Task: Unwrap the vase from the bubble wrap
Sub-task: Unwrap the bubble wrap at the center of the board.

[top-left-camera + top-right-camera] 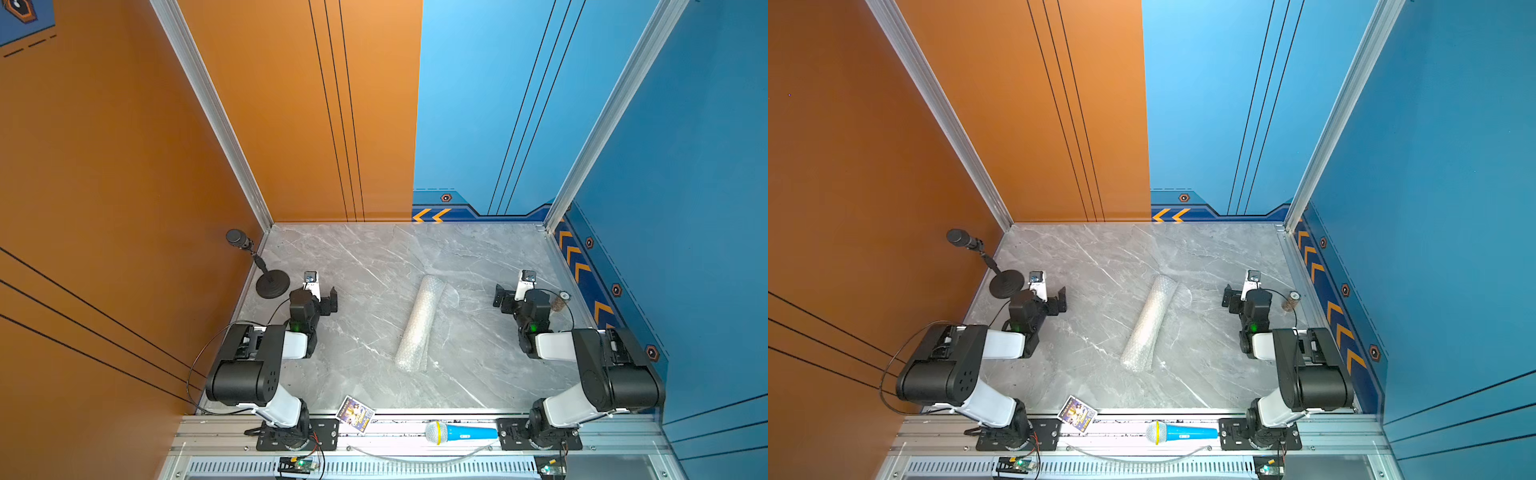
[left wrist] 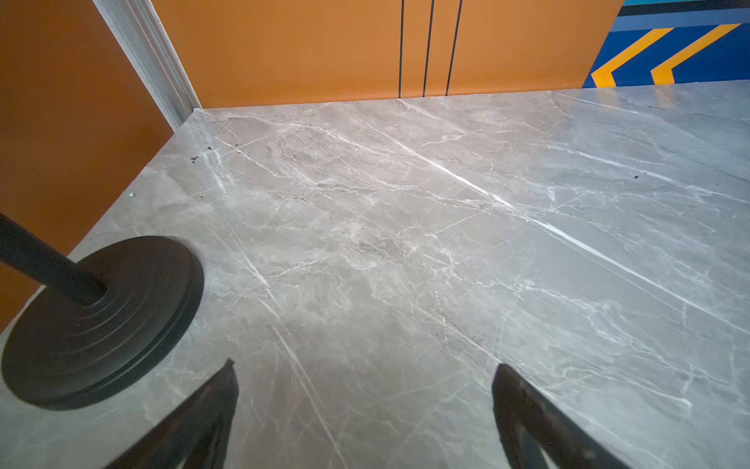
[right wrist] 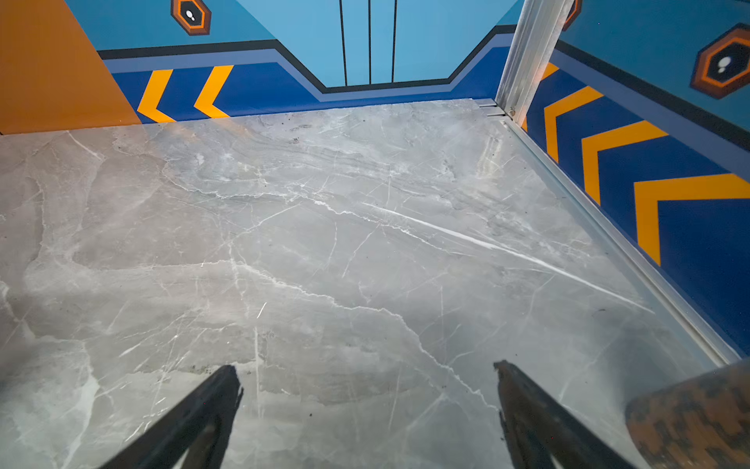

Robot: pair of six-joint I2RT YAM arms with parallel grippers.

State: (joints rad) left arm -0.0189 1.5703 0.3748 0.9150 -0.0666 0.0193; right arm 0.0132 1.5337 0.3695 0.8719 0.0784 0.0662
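The bubble wrap [image 1: 419, 324] [image 1: 1148, 324] lies as a whitish rolled tube in the middle of the marble table [image 1: 374, 266], running from near to far. The vase is hidden; nothing of it shows through the roll. My left gripper [image 1: 318, 296] [image 2: 365, 367] hovers to the left of the roll, well apart from it. It is open, with only bare table between its fingers. My right gripper [image 1: 519, 293] [image 3: 365, 367] hovers on the roll's right side, also apart from it, open and empty. Neither wrist view shows the roll.
A black microphone stand with a round base [image 1: 272, 284] [image 2: 101, 320] stands close by the left gripper. A small brown patterned cylinder [image 1: 561, 301] [image 3: 690, 418] stands just right of the right gripper. A blue toy microphone [image 1: 461, 432] and a printed card [image 1: 354, 414] lie on the front rail.
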